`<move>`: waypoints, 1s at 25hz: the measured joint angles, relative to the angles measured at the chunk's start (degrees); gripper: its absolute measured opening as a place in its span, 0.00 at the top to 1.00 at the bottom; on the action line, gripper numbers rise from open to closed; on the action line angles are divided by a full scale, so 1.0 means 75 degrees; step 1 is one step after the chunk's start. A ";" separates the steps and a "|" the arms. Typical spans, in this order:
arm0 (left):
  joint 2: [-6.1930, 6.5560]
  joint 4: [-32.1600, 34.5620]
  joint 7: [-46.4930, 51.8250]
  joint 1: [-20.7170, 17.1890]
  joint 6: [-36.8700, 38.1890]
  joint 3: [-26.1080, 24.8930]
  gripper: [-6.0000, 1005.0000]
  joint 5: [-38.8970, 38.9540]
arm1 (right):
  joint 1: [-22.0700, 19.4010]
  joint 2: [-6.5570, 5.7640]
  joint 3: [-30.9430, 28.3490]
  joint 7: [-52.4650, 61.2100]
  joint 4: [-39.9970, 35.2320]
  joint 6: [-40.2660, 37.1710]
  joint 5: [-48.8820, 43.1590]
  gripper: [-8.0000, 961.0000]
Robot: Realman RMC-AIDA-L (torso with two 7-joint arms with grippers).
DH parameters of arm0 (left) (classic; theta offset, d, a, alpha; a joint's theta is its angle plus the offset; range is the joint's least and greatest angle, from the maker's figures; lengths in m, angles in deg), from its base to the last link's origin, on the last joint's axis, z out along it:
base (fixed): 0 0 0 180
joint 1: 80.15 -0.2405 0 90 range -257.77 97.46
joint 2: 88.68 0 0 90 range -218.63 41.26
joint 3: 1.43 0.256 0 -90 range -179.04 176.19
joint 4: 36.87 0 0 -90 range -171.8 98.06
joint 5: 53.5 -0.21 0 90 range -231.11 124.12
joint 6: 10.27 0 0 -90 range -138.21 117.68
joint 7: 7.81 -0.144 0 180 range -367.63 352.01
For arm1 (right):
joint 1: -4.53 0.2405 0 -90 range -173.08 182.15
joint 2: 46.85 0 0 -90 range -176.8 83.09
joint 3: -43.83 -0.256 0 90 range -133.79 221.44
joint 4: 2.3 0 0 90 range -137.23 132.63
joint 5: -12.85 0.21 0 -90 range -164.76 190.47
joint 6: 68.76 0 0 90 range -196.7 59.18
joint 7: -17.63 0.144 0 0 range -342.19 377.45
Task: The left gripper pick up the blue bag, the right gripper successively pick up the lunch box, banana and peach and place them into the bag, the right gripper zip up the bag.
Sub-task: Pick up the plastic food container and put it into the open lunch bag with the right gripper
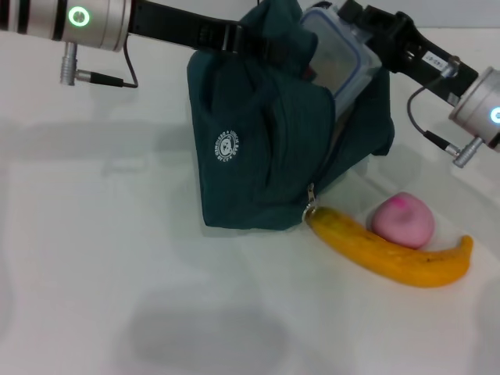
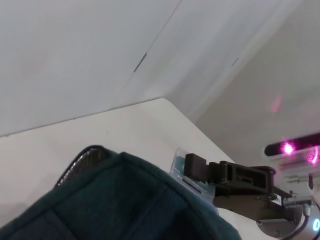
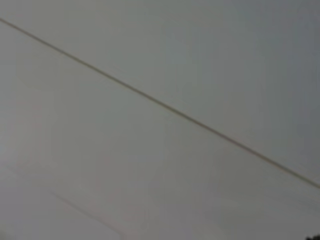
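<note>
Trouble, as we judge it, would come at the mouth of the dark blue fabric bag [image 1: 266, 133]: the clear plastic lunch box with a blue rim [image 1: 337, 56] sits tilted at the opening, only partly inside, and its corner could catch on the cloth edge and push the bag over or slip back out. We see the right gripper [image 1: 361, 27] closed on the lunch box from the upper right, while the left gripper [image 1: 246, 37] reaches in from the upper left to the bag's top, its fingers hidden by fabric, so we cannot tell if they are clamped. If that hold is weak, the bag could sag and close the opening.

On the white table [image 1: 94, 258] the long yellow banana [image 1: 391, 250] lies just beside the bag's lower corner, touching the round pink peach [image 1: 401, 220]; a shifting bag could nudge both.

From the head view we get the whole layout and both fruits. Only the left wrist view shows the bag's silvery lining [image 2: 80, 162] at the rim; it also shows the right gripper's black fingers [image 2: 200, 167] on the box edge. Our right wrist view shows nothing but a blank surface.
</note>
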 joint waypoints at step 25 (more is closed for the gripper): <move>-0.0007 -0.0164 -0.0002 0.0043 0.0030 -0.0038 0.95 0.0029 | 0.0659 0.0000 0.0257 -0.0001 0.0373 0.0671 -0.0898 0.87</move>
